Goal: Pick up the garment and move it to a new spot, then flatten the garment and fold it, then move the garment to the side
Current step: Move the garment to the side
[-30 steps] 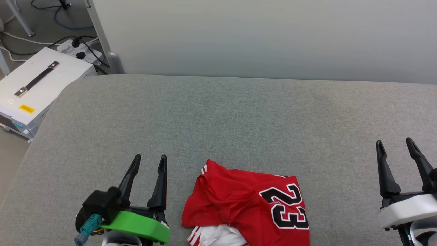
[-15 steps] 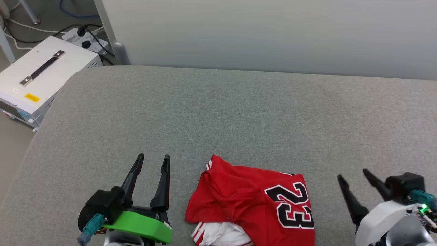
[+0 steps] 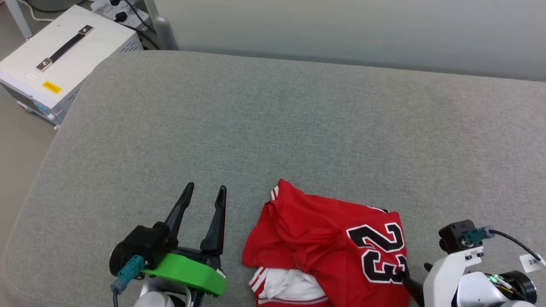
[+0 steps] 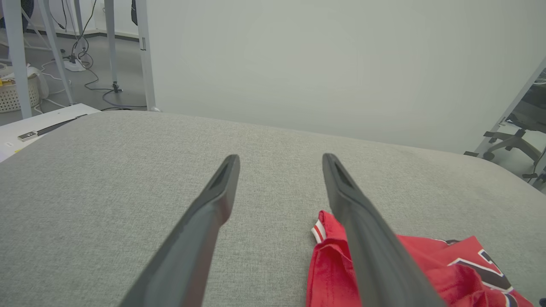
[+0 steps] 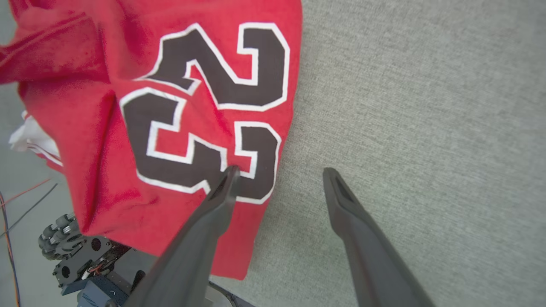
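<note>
One garment (image 3: 324,238), a red jersey with white sleeve cloth and striped trim, is seen crumpled at the near edge of the grey padded surface (image 3: 273,128). It is placed between the two grippers. In the right wrist view part of it is seen to hang past that near edge.

The left gripper (image 3: 206,186) is held just to the left of the garment and apart from it. Its two fingers (image 4: 204,221) are spread wide and nothing is held between them. In the left wrist view the garment's striped corner is seen behind the inner finger.

The right gripper (image 5: 280,170) is tilted down at the garment's right edge. Its two fingers (image 5: 362,238) are also spread wide and nothing is gripped. One fingertip is placed over the black "3" of the print, and the other is placed over bare grey cloth. The garment's right edge is thus bracketed by the pair. Whether the red cloth is touched cannot be told.

Two black digits (image 5: 213,106) outlined in white, a "2" and a "3", are counted on the garment. Four fingers are counted in all. One white box (image 3: 102,40) is seen on the floor beyond the surface's far left corner. One black handle (image 3: 64,47) and one yellow label (image 3: 51,87) are borne on its top.
</note>
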